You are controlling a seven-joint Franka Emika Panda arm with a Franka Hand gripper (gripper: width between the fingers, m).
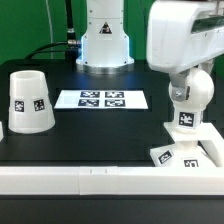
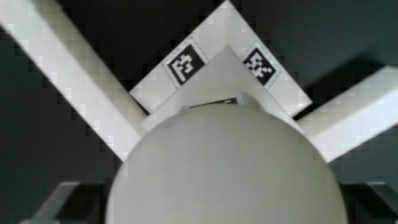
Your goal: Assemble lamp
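The white round-headed bulb [image 1: 185, 116] stands upright on the flat square base [image 1: 172, 156] at the exterior view's right, near the front. My gripper [image 1: 186, 92] comes down from above, a finger on each side of the bulb's head, shut on it. In the wrist view the bulb's head [image 2: 222, 160] fills the middle, with a dark finger [image 2: 39, 205] low on each side. Beyond the bulb lies the tagged corner of the base [image 2: 222, 65]. The tapered shade [image 1: 30, 102] stands upright, apart, at the exterior view's left.
The marker board [image 1: 100, 99] lies flat in the middle, in front of the robot's pedestal [image 1: 104, 45]. A white rail [image 1: 70, 178] runs along the table's front edge. In the wrist view white rails [image 2: 63, 60] meet in a corner around the base.
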